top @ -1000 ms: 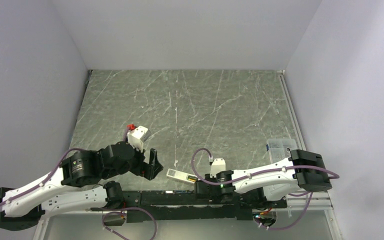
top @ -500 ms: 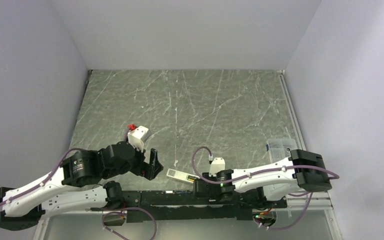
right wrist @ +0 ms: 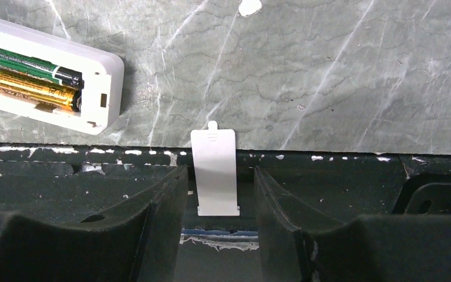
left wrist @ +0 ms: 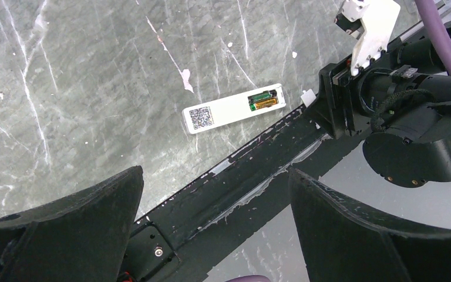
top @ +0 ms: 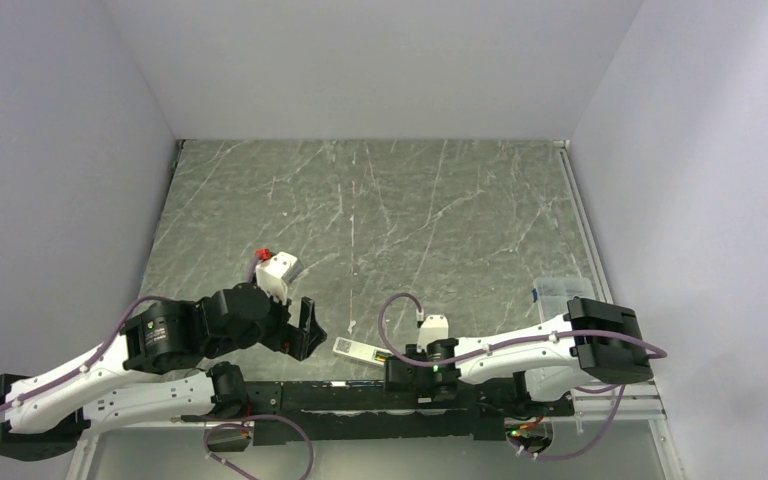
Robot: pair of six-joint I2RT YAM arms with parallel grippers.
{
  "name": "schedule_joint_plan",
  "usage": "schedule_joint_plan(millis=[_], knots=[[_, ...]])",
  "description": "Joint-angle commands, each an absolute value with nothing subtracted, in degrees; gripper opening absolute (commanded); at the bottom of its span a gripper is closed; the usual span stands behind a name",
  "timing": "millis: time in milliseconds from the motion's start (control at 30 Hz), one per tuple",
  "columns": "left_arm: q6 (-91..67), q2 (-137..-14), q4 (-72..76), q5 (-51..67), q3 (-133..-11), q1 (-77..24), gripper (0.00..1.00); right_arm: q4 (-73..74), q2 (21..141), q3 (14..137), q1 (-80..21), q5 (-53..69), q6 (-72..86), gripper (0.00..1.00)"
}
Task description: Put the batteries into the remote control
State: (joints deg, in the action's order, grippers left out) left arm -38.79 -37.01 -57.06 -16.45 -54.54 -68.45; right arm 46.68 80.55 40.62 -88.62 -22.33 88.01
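The remote control (top: 357,350) lies flat on its face on the grey marbled table (top: 410,200), close to the near edge and between the two arms; its back is up, with a QR sticker at one end and the battery recess uncovered at the other. Both batteries (right wrist: 26,73) sit side by side in that recess, one green and black, the other gold.

The left gripper (left wrist: 214,176) hangs above the near edge with its fingers (left wrist: 64,235) spread wide and nothing between them; the remote control (left wrist: 235,108) lies apart from it, down on the table.

The right gripper (right wrist: 220,176) is down low over the black rail (right wrist: 329,170) at the table's edge, its jaws partly apart; the small white battery cover (right wrist: 215,170) lies between them, mostly on the rail with only its tip over the table, with a thin gap showing on either side, so it is flanked and not pinched.

Further out at the right edge stands a clear plastic box (top: 563,292).
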Motion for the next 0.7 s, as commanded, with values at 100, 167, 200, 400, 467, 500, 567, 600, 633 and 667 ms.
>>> schedule_joint_plan(millis=[100,167,200,400,467,500,567,600,633,667], knots=[[-39.48,-37.08,-56.74,-17.75,-54.76,-68.82,0.99,44.48,80.56,37.63,-88.24,-21.7,88.46,0.39],[-39.46,-36.95,-56.78,-17.74,-54.76,-68.82,0.99,43.59,80.17,36.77,-88.2,-21.46,88.42,0.34],[-39.5,-37.0,-56.77,-17.74,-54.76,-68.82,0.99,43.14,80.08,36.56,-88.24,-21.33,88.31,0.32],[-39.61,-37.1,-56.84,-17.88,-54.76,-68.91,0.99,43.8,82.72,38.04,-88.24,-21.25,86.94,0.19],[-39.68,-37.13,-56.86,-17.93,-54.75,-68.91,0.99,44.53,83.45,38.9,-88.2,-21.42,86.35,0.16],[-39.69,-37.22,-56.84,-17.93,-54.76,-68.93,0.99,44.82,83.45,39.19,-88.24,-21.58,86.24,0.15],[-39.72,-37.22,-56.94,-18.01,-54.76,-68.91,0.99,45.06,82.94,39.7,-88.24,-21.98,85.97,0.12],[-39.73,-37.29,-56.89,-18.02,-54.76,-68.91,0.99,45.4,82.56,39.91,-88.24,-22.24,85.9,0.12],[-39.76,-37.35,-56.87,-18.02,-54.76,-68.91,0.99,45.8,82.07,40.16,-88.24,-22.54,85.82,0.12],[-39.73,-37.46,-56.87,-18.02,-54.76,-68.91,0.99,46.29,81.56,40.5,-88.24,-22.89,85.7,0.11]])
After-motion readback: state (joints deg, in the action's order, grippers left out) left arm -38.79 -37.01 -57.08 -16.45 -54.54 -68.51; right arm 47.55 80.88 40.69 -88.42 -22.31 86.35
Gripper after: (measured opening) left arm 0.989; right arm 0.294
